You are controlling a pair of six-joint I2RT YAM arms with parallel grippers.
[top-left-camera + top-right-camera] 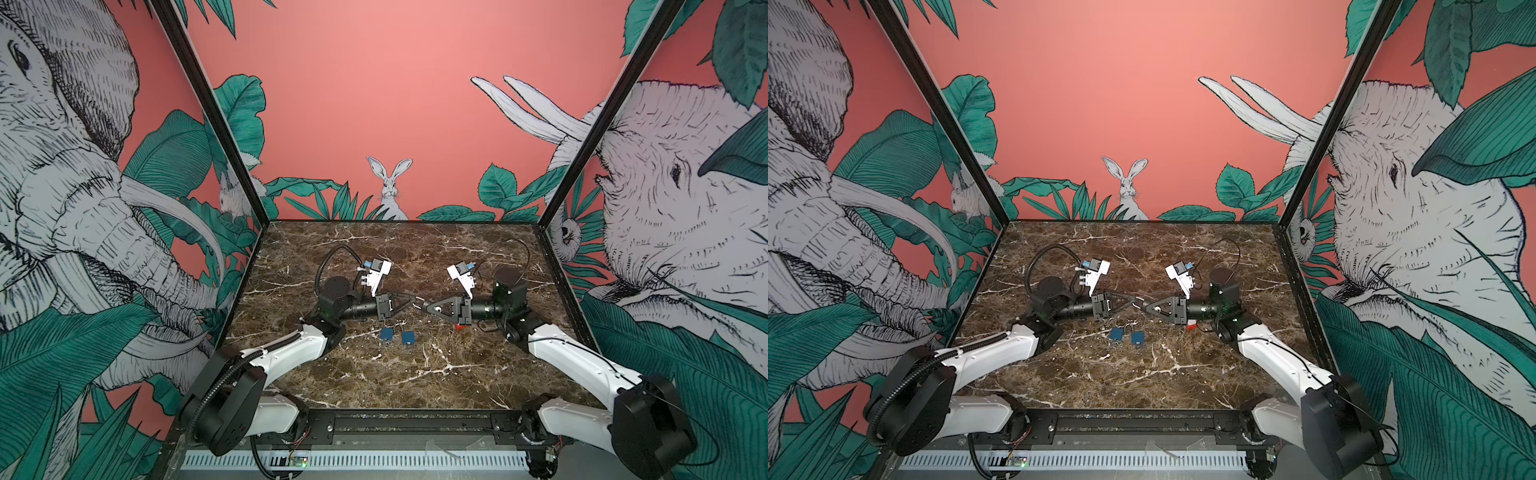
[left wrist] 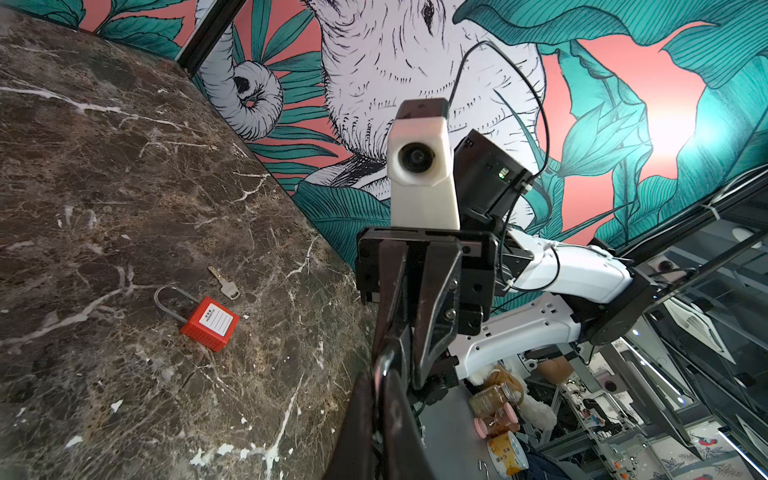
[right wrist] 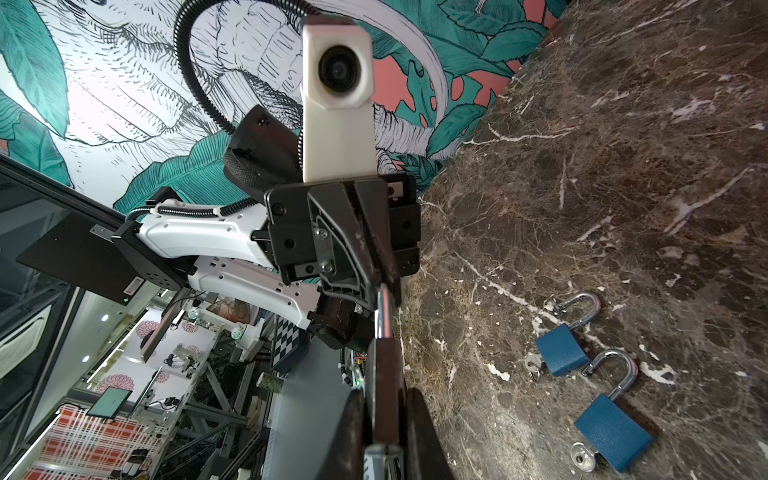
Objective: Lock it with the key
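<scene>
Both grippers meet tip to tip above the middle of the marble table [image 1: 374, 382]. My right gripper [image 3: 386, 392] is shut on a dark brown padlock body [image 3: 386, 365]. A silver metal piece [image 3: 384, 309] sticks out of that body toward my left gripper [image 2: 385, 368], which is shut on it. I cannot tell whether this piece is the key or the shackle. In both top views the left gripper [image 1: 412, 300] and right gripper [image 1: 425, 307] nearly touch.
Two blue padlocks [image 1: 387, 334] [image 1: 408, 338] lie open-shackled below the grippers, each with a key in it [image 3: 531, 363] [image 3: 582, 457]. A red padlock [image 2: 210, 324] and a loose key [image 2: 224, 284] lie under the right arm, the red showing in a top view [image 1: 458, 327].
</scene>
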